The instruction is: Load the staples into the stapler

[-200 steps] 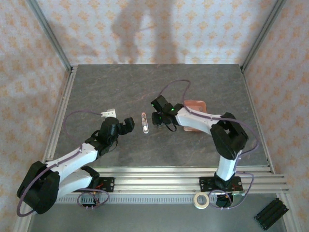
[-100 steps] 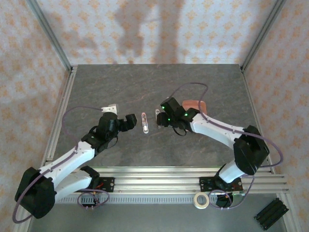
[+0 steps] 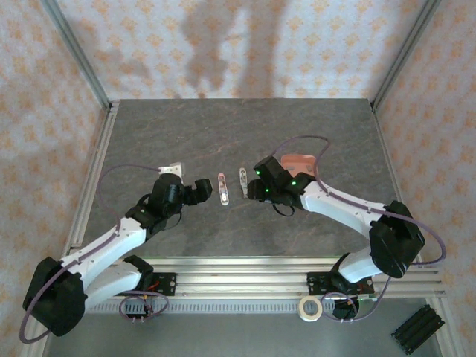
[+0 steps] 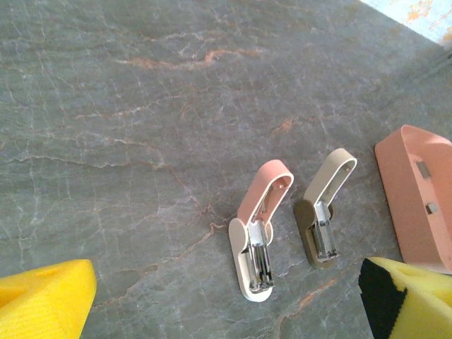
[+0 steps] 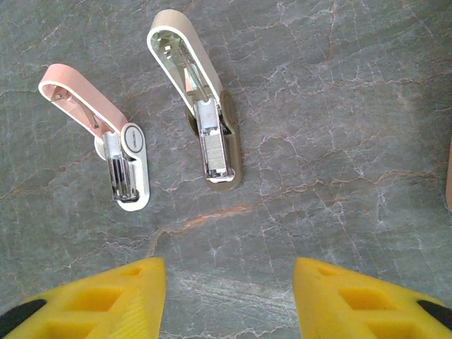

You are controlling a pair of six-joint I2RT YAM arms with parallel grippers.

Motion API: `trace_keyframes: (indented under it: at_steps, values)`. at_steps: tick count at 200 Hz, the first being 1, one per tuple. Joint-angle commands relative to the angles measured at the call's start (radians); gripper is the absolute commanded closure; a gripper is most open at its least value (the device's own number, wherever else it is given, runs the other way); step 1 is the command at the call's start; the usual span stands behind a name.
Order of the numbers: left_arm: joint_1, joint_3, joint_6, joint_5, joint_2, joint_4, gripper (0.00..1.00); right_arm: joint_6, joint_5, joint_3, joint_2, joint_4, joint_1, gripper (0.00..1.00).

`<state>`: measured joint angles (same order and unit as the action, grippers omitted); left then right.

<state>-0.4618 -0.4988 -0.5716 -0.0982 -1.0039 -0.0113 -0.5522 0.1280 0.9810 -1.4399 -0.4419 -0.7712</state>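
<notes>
The pale pink stapler [image 4: 258,233] lies open on the grey table, lid swung back and silver channel bare; it also lies at the left of the right wrist view [image 5: 119,155] and in the top view [image 3: 222,188]. My left gripper [image 4: 226,311] hovers open just left of it, nothing between its yellow fingers [image 4: 42,296]. My right gripper [image 5: 229,304] is open too, a short way right of the staplers [image 3: 254,189]. Two staples [image 4: 422,168] lie in the salmon-pink tray [image 4: 409,212].
A second, beige stapler [image 5: 208,120] lies open beside the pink one, on its right in the top view [image 3: 243,181]. The tray [image 3: 301,162] sits behind the right arm. A white block [image 3: 171,170] is part of the left arm's wrist.
My right gripper has pulled back to the right, uncovering the beige stapler on the table. My left gripper has risen a little, beside the pink stapler.
</notes>
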Motion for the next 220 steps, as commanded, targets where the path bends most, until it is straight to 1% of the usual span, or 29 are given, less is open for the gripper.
trace_keyframes:
  at_steps: [1, 46, 68, 107, 134, 160, 179, 220]
  values:
    - [0.008, -0.025, 0.032, -0.023, -0.012, -0.005, 0.03, -0.019, -0.012, -0.016, 0.013, -0.026, 0.004, 0.49]
    - [0.009, 0.004, 0.032, -0.024, -0.036, 0.043, 0.03, -0.009, 0.000, -0.022, -0.020, -0.018, 0.004, 0.51]
    - [0.009, 0.009, 0.032, -0.021, -0.068, 0.058, 0.03, 0.001, 0.032, -0.003, -0.077, -0.006, 0.005, 0.55]
    - [0.009, 0.014, 0.016, -0.006, -0.114, 0.085, 0.03, 0.021, 0.075, 0.061, -0.195, 0.015, 0.006, 0.56]
    - [0.009, 0.011, 0.012, 0.007, -0.135, 0.088, 0.03, 0.029, 0.120, 0.094, -0.252, 0.047, 0.036, 0.61]
    - [0.010, 0.005, 0.011, 0.020, -0.150, 0.087, 0.03, 0.030, 0.137, 0.103, -0.269, 0.089, 0.076, 0.63]
    - [0.010, 0.003, 0.012, 0.030, -0.159, 0.087, 0.03, 0.035, 0.182, 0.116, -0.295, 0.113, 0.104, 0.65]
    - [0.009, -0.009, 0.017, 0.040, -0.186, 0.087, 0.03, 0.059, 0.231, 0.171, -0.368, 0.119, 0.124, 0.67]
